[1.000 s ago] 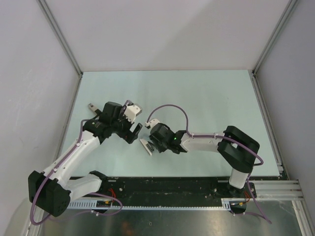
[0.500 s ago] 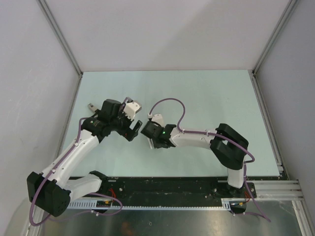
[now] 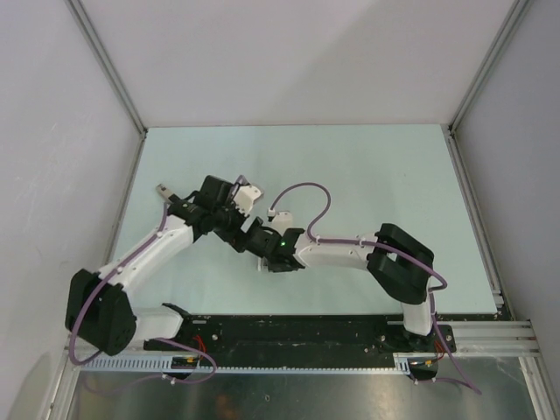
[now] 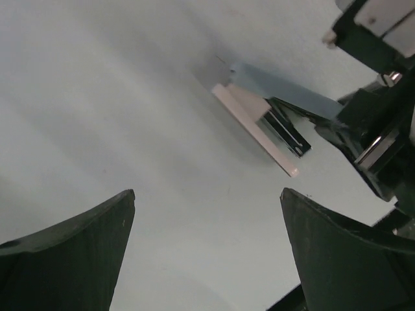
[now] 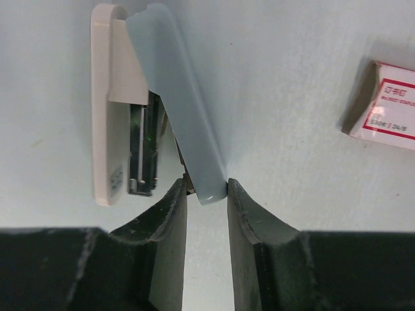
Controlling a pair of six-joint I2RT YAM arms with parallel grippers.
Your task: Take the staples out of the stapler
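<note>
The stapler lies open on the table: a cream base (image 5: 104, 110), a dark metal magazine (image 5: 142, 152) and a pale blue lid (image 5: 175, 97) swung up from the base. My right gripper (image 5: 206, 184) is shut on the free end of the blue lid. In the left wrist view the stapler (image 4: 259, 126) lies ahead of my left gripper (image 4: 207, 193), which is open, empty and apart from it. In the top view both grippers meet at the table's middle, left (image 3: 236, 229) and right (image 3: 267, 254), hiding most of the stapler. I cannot make out any staples in the magazine.
A small white box with red print (image 5: 387, 107) lies on the table to the right in the right wrist view; my left gripper hides most of it in the top view (image 3: 163, 187). Walls enclose the table on three sides.
My right gripper has turned in place with the stapler. My left arm has shifted slightly and its gripper now hangs close over the right gripper and the stapler.
</note>
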